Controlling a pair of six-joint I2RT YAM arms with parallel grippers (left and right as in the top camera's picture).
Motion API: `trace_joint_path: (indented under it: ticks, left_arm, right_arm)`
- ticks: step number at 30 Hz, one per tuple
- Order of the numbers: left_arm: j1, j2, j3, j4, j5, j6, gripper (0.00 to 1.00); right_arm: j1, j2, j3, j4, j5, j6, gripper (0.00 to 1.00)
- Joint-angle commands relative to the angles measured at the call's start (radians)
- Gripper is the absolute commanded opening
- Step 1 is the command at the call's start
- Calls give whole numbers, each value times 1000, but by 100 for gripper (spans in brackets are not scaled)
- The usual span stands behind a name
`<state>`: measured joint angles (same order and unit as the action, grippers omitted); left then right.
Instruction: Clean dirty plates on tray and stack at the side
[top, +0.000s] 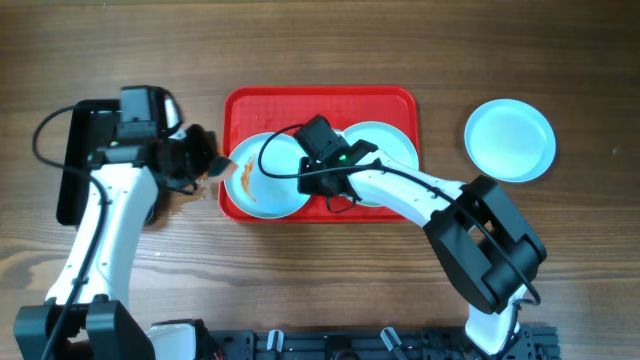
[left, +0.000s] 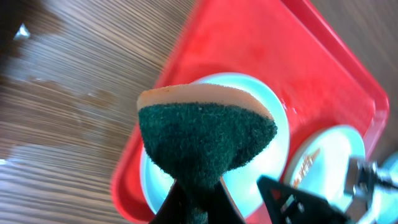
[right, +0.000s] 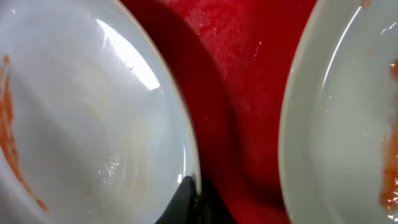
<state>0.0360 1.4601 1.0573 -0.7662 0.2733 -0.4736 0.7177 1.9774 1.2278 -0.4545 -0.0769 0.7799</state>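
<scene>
Three round, shallow, pale-blue plates show. Two sit side by side on the glossy red tray, which has rounded corners and a raised rim. The right tool is closed on the thin rim of the pinched plate, on the edge facing the neighbour plate; a strip of bare tray separates the two. Orange smears streak both. The lone plate lies well to that tool's outer side, off the tray on the wood-grain tabletop. The left tool clamps a sponge, coarse dark-green scouring face over peach foam, beside the pinched plate's opposite rim at the tray's edge.
</scene>
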Motion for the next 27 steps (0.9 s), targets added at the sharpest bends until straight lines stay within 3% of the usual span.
trace_joint_path:
  ticks: [1,10,27]
  left_arm:
    - [-87,-24,-7,0,11,25,4]
    - [-206,8,-44,2,-55,-5,4]
    - [-215,145,-76,77,-41,-63,4]
  right_arm:
    - [-7,20,1,-14,36,-66,4]
    - [-11,20,1,-26,48,-63,4]
    - [-23,20,1,-55,62,-10,4]
